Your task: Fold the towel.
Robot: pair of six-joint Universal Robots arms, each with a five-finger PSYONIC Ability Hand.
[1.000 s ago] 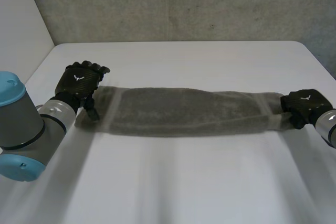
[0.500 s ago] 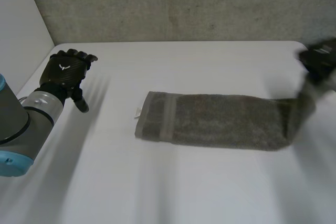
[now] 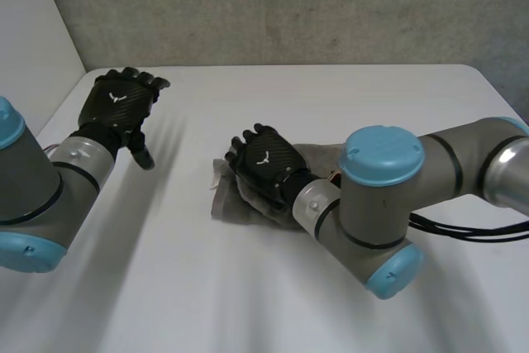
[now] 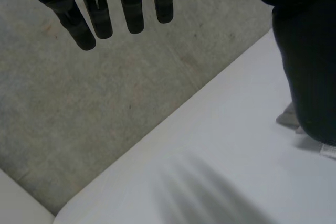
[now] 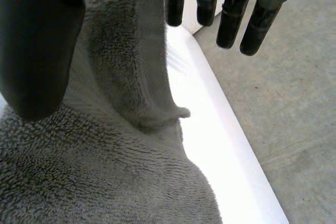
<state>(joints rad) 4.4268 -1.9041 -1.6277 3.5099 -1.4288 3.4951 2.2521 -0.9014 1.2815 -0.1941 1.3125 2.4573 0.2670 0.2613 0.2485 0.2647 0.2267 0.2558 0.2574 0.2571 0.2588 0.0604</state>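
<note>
The wide white desk [image 3: 331, 97] has bare surface on every side of the work, with most of it at its near edge. The right arm [image 3: 388, 196] reaches across the desk's middle and covers most of the grey terry towel [image 3: 225, 202]. That leaves one end and a strip of the cloth in sight, so its fold cannot be made out. The right hand [image 3: 263, 163] hovers over that end, its fingers [image 5: 231, 19] straight and spread, holding nothing. The left hand [image 3: 120, 105] is raised well apart from the towel near the desk's left edge, its fingers [image 4: 100, 14] straight and empty. A small white label [image 3: 216, 178] sticks out at the towel's end.
</note>
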